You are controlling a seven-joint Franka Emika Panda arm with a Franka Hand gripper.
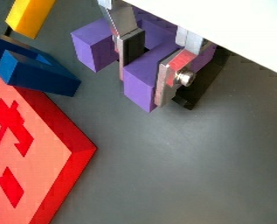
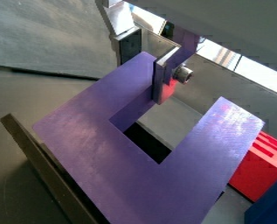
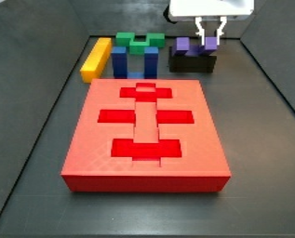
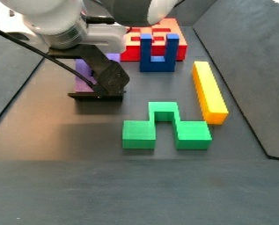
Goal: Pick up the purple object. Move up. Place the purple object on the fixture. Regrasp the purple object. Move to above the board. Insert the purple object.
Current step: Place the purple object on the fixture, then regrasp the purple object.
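The purple object stands prongs-up on the black fixture, beyond the far right corner of the red board. My gripper is closed on it at a slant. In both wrist views the fingers straddle one prong: in the first a dark pad sits in the gap of the purple object and a silver plate lies on the prong's outer face, in the second it is the other way round. The gripper looks shut on that prong. The fixture shows just behind it. The purple object fills most of a wrist view below the gripper. The arm hides most of the purple object.
Behind the board stands a blue block with a green notched block behind it, and a yellow bar to their left. The green block lies on the floor. Black walls ring the floor.
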